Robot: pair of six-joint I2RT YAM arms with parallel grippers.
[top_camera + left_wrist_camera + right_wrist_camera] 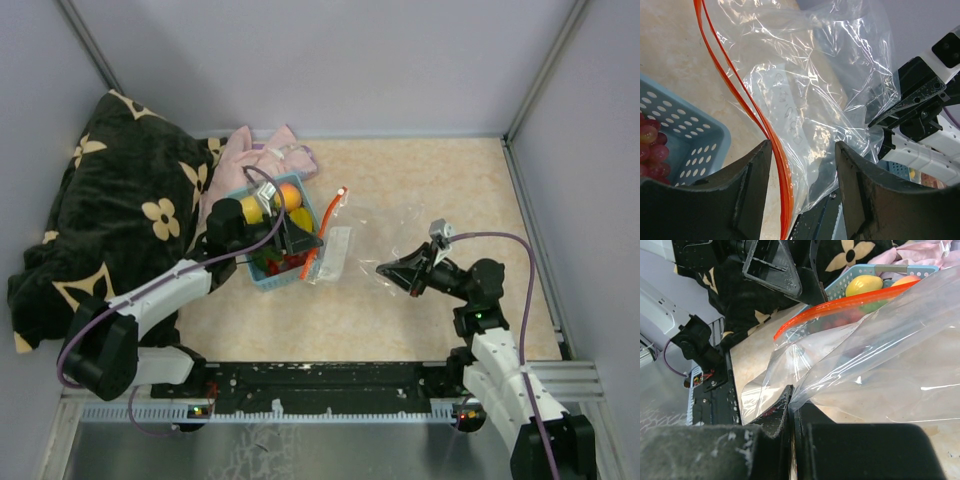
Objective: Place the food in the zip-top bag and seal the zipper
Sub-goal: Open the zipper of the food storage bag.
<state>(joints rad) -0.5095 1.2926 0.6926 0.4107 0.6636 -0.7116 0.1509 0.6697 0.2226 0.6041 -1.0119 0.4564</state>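
Evidently the zip-top bag [390, 235] is held up above the table [450, 180], between the light-blue basket [258, 278] and the right gripper [383, 268]. That gripper is clamped on the bag's edge opposite the zipper [782, 185], presumably as an anchor. The left gripper [802, 150] stands partly spread astride the zipper, likely to open the mouth. The food [288, 196] sits in the basket. Faint print on the film is illegible.

Bare tabletop [440, 170] lies open beyond the zip-top bag [385, 232]; basket [264, 284], pink cloth [262, 155] and dark blanket [110, 200] crowd the left.
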